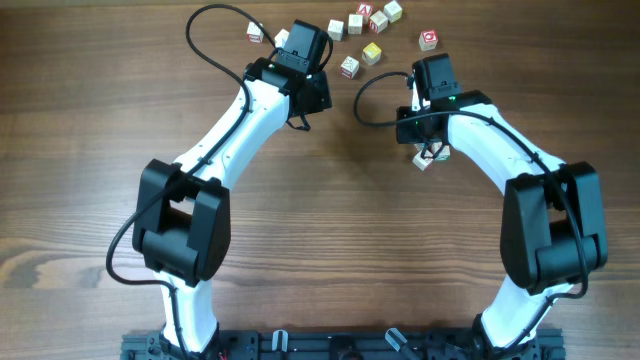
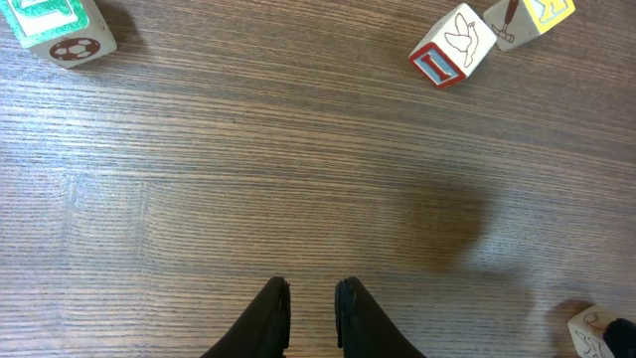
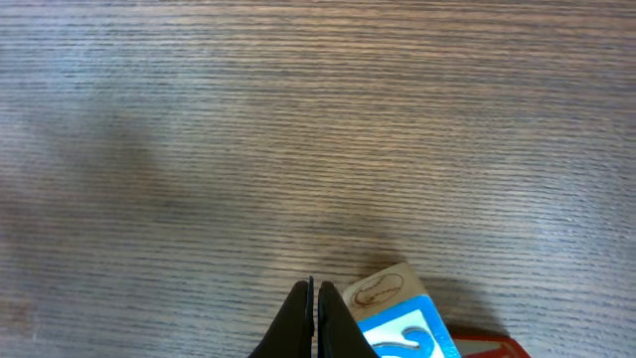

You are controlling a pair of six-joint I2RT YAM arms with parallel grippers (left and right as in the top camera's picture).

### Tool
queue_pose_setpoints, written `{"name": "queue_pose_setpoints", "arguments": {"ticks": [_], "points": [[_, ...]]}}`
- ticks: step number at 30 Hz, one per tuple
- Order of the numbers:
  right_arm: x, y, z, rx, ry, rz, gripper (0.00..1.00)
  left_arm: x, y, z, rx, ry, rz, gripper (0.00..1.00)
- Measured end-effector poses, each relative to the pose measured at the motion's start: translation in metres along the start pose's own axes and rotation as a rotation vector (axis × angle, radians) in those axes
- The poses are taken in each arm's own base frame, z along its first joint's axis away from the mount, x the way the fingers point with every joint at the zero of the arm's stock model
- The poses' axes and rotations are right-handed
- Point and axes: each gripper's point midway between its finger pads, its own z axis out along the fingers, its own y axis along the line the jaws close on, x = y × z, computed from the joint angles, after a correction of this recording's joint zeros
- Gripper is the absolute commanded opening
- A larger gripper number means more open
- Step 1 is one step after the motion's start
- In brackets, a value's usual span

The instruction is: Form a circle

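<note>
on your left, the left pincer (image 2: pixel 311 293) hangs over bare bench (image 2: pixel 298 169), fingers almost together, only a slit between them and nothing in it; a green-topped cube (image 2: pixel 62 30) lies at the far left of its view, and a red-framed cube (image 2: pixel 452 48) next to a yellow cube (image 2: pixel 532 18) at the far right; from overhead you see loose cubes (image 1: pixel 358 22) scattered along the far side; on your right, the right pincer (image 3: pixel 315 303) is pressed together and empty; the circle is no ring, only a tight cluster (image 1: pixel 425 158) under the right arm (image 1: pixel 480 130); its blue-faced cube (image 3: pixel 407 333) sits just beside the pincer, a red-edged cube (image 3: pixel 482 348) against it
</note>
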Motion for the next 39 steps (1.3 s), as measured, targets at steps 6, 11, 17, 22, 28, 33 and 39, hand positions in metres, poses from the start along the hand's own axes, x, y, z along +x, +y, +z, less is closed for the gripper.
{"name": "queue_pose_setpoints", "arguments": {"ticks": [6, 11, 17, 22, 28, 33, 39], "points": [[0.0037, -0.0035, -0.0001, 0.019, 0.014, 0.02, 0.05, -0.0001, -0.0001, 0.0, 0.0, 0.0, 0.0, 0.2], [0.0056, -0.0039, -0.0001, 0.02, 0.022, 0.021, 0.05, -0.0001, -0.0001, 0.0, 0.0, 0.0, 0.0, 0.2], [0.0067, -0.0041, -0.0001, 0.022, 0.026, 0.023, 0.05, 0.0, 0.0, 0.0, 0.0, 0.0, 0.0, 0.2], [0.0071, -0.0043, -0.0001, 0.023, 0.028, 0.027, 0.05, -0.0001, -0.0001, 0.0, 0.0, 0.0, 0.0, 0.21], [0.0079, -0.0057, -0.0002, 0.031, 0.03, 0.038, 0.05, 0.0, 0.0, 0.0, 0.0, 0.0, 0.0, 0.21], [0.008, -0.0057, -0.0002, 0.031, 0.03, 0.038, 0.05, 0.0, 0.0, 0.0, 0.0, 0.0, 0.0, 0.21], [0.0082, -0.0058, -0.0002, 0.031, 0.031, 0.038, 0.05, 0.0, 0.0, 0.0, 0.0, 0.0, 0.0, 0.21]]}}
